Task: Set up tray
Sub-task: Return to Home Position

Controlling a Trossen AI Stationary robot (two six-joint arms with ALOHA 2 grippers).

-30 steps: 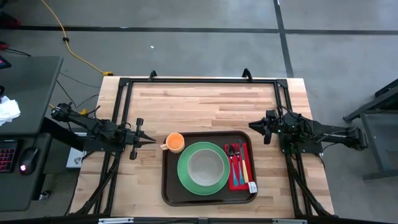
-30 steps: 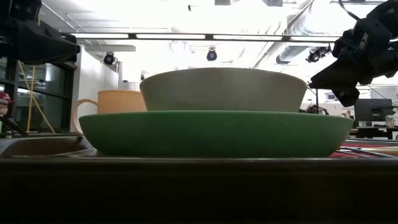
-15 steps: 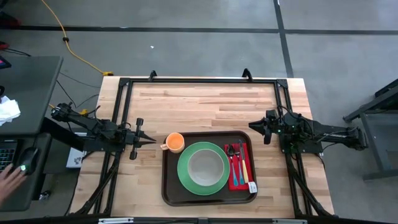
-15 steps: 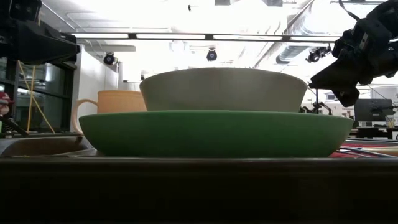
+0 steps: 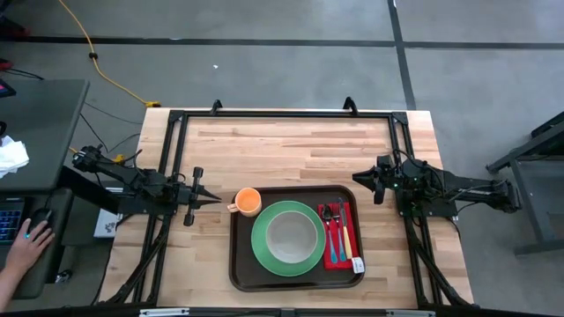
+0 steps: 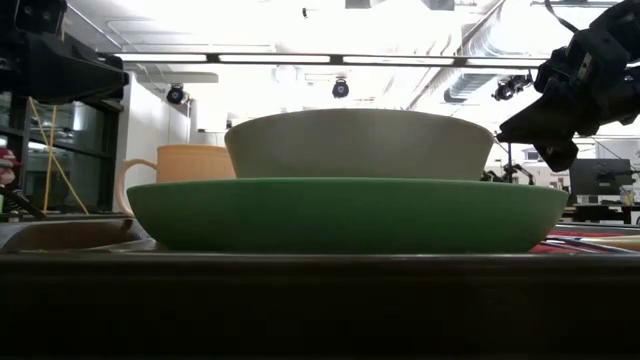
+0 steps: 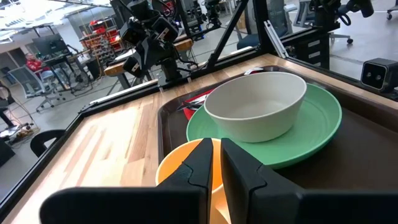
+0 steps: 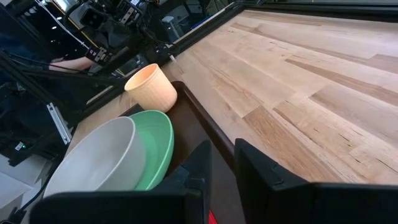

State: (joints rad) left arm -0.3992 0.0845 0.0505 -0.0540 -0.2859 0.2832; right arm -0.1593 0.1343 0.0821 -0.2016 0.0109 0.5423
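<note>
All that the tray (image 5: pixel 242 275) carries lies as it did a second ago. The tray sits low in the centre of the high view. On it are the green plate (image 5: pixel 261 244) with the pale bowl (image 5: pixel 291 236), the orange cup (image 5: pixel 248 202) at its upper left corner, and the red napkin (image 5: pixel 336 261) with cutlery along its right side.

Neither arm has shifted over the tabletop (image 5: pixel 291 145). The left tool (image 5: pixel 217 197), closed to a slit and empty, points at the cup from the left. The right tool (image 5: pixel 367 182), its fingers a little apart and empty, hangs just off the tray's upper right corner.

One change shows: a person's hand (image 5: pixel 29 244) has come onto a computer mouse at the frame's lower left edge. The setting looks finished and the arms parked.
</note>
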